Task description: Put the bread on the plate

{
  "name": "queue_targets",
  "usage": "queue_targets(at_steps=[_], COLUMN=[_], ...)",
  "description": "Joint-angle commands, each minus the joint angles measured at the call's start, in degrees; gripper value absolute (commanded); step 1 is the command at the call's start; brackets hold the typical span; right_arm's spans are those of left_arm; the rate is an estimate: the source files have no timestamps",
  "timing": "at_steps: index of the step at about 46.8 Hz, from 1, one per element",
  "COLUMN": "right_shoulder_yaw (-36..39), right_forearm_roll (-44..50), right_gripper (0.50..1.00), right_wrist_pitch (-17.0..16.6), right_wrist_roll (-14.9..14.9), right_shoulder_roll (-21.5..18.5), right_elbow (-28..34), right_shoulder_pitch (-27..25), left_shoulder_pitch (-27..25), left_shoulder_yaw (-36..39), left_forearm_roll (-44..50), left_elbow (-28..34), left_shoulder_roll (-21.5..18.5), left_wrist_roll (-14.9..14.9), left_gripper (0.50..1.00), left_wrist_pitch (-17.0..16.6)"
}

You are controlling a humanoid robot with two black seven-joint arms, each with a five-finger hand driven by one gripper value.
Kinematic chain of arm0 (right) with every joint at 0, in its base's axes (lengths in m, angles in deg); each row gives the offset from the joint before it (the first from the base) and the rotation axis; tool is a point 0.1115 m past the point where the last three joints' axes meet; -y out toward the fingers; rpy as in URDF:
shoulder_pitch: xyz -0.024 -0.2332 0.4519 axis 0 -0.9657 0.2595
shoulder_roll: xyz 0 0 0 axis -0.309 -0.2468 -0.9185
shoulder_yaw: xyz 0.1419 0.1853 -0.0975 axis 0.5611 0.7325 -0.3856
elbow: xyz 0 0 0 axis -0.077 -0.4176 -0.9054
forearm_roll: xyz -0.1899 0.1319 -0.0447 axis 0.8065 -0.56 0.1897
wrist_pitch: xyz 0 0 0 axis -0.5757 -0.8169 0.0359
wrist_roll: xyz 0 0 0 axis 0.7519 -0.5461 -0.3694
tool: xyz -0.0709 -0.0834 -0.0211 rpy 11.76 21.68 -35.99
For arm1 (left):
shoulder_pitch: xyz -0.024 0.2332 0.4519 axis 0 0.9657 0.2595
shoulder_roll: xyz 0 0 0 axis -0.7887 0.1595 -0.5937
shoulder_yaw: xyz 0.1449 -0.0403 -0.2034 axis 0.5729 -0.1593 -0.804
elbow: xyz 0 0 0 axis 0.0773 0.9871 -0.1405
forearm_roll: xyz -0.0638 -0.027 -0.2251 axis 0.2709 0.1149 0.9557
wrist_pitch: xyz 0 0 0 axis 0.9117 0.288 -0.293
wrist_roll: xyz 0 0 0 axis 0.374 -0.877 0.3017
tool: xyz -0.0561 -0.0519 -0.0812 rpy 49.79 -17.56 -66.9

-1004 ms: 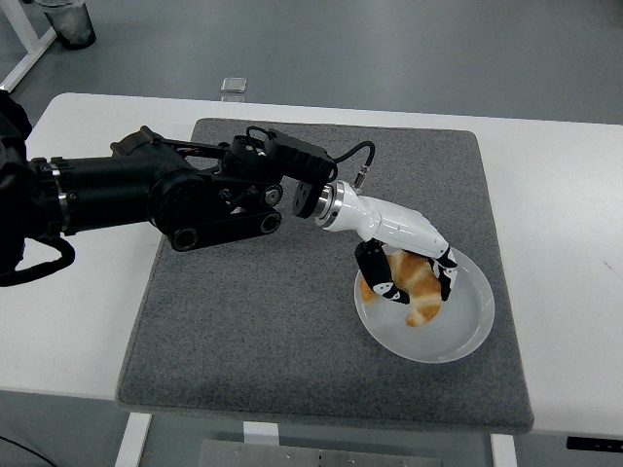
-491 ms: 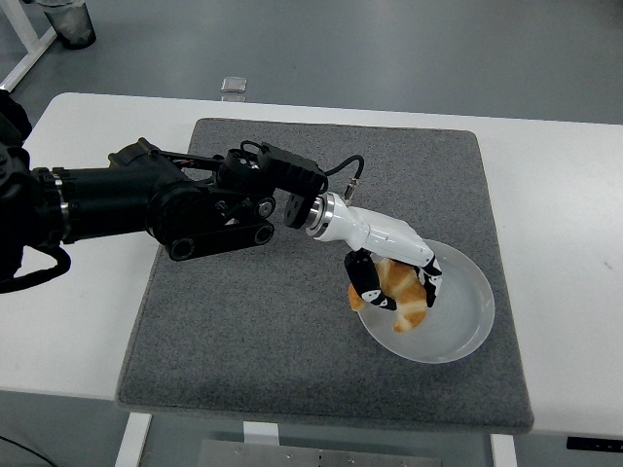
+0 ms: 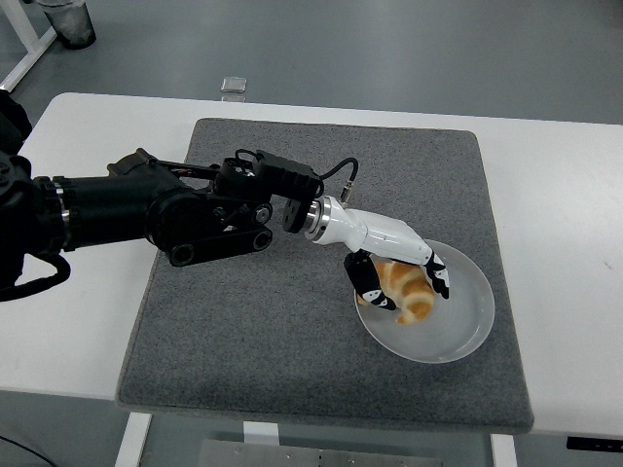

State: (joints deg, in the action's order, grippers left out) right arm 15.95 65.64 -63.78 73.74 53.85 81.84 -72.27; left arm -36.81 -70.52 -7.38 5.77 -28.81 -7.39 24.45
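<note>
We are seeing the left hand [image 3: 397, 274] letting go of the bread [image 3: 407, 290] on the left part of the plate [image 3: 467, 331], fingers [image 3: 368, 287] opening around it. Placing step, we judge; next calls for drawing the hand away.

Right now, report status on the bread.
Left robot hand opening around bread, on left side of plate. Right arm not in view. Nothing in the way.

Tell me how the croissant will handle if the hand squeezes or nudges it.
The croissant looks flaky and puffed, so probably light and easily crushed. Its curved shape might rock on the plate rather than roll. The left hand is opening around it, so a gentle withdrawal seems wise.
</note>
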Motion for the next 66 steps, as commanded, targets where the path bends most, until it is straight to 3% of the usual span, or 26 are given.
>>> queue_targets(at_steps=[1, 4, 9, 27, 33, 47, 52, 61, 66], right_shoulder_yaw=[0.0, 0.0, 0.0, 0.0, 0.0, 0.0, 0.0, 0.0, -0.1], right_forearm_roll=[0.0, 0.0, 0.0, 0.0, 0.0, 0.0, 0.0, 0.0, 0.0], right_gripper=[0.952, 0.952, 0.952, 0.952, 0.952, 0.952, 0.952, 0.952, 0.952], right_wrist_pitch=[0.0, 0.0, 0.0, 0.0, 0.0, 0.0, 0.0, 0.0, 0.0], right_wrist_roll=[0.0, 0.0, 0.0, 0.0, 0.0, 0.0, 0.0, 0.0, 0.0], right_shoulder_roll=[0.0, 0.0, 0.0, 0.0, 0.0, 0.0, 0.0, 0.0, 0.0], right_elbow=[0.1, 0.0, 0.1, 0.0, 0.1, 0.1, 0.1, 0.0, 0.1], right_shoulder_pitch=[0.0, 0.0, 0.0, 0.0, 0.0, 0.0, 0.0, 0.0, 0.0], left_shoulder_pitch=[0.2, 0.2, 0.1, 0.4, 0.8, 1.5, 3.5, 9.2, 14.0], left_shoulder_yaw=[-0.2, -0.5, -1.6, -20.4, -23.6, -23.8, -24.1, -26.6, -31.7], left_forearm_roll=[0.1, 0.3, 1.7, 15.9, 28.5, 67.4, 78.0, 92.1, 93.7], left_elbow=[0.0, 0.0, 0.2, -2.7, -7.4, -22.2, -22.8, -21.5, -20.8], left_shoulder_roll=[0.0, 0.0, 0.1, -0.7, -0.6, -0.7, -1.9, -7.7, -9.5], left_wrist_roll=[0.0, 0.0, 0.0, 0.0, 0.1, 0.3, 0.6, 5.0, 7.2], left_gripper=[0.958, 0.988, 0.990, 0.992, 0.992, 0.999, 0.999, 0.999, 0.999], left_wrist_pitch=[0.0, -0.1, -0.2, -0.1, -0.2, 0.1, 0.4, 1.2, 5.6])
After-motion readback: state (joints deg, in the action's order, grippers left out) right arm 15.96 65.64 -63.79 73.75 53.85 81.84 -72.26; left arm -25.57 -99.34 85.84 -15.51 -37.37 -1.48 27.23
